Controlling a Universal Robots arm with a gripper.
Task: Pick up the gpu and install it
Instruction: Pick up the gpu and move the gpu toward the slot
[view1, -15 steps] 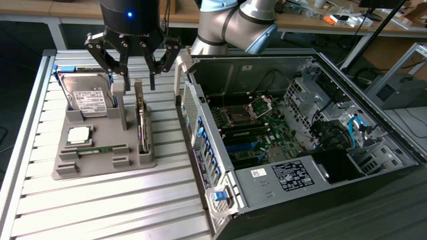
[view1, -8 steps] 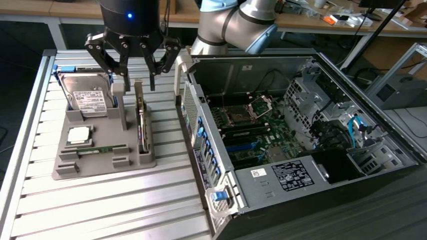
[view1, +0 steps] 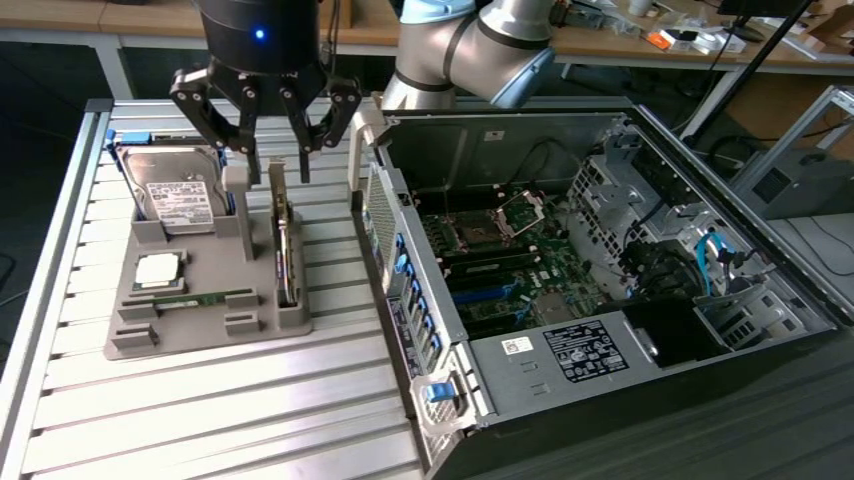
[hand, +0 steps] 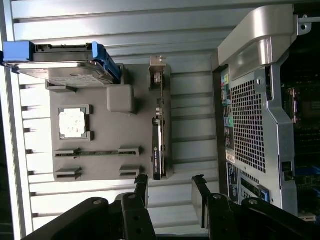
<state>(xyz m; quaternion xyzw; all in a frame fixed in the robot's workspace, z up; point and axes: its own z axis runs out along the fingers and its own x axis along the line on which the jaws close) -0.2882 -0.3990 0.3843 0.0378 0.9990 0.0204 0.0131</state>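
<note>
1. The gripper (view1: 278, 155) hangs above the grey holder (view1: 200, 325) on the slatted table (view1: 200, 430). Its fingers are spread wide and hold nothing.
2. The graphics card (view1: 283, 245) stands on its long edge in a slot along the side of the holder nearest the computer case (view1: 521, 370). It is untouched and not yet picked up.
3. In the wrist view the gripper (hand: 170, 187) sits off one end of the card (hand: 157, 140), with the card's line running roughly into the gap between the fingers.
4. The card is thin, so I judge that a small sideways error could put a fingertip down on its top edge and not beside it, tipping or bending it.
5. The metal bracket at one end stands taller than the rest of the card. A finger landing there could catch on it.
6. A raised block of the holder (hand: 105, 142) sits just beside the card on the side toward the hard drive (view1: 174, 195). I think the finger on that side has little room.
7. If the slot holds the card tightly, lifting could drag the whole holder up and disturb the processor (view1: 158, 268) and the memory stick (view1: 200, 298).
8. The case wall (hand: 250, 125) is near the card, so a wide swing could hit it.
</note>
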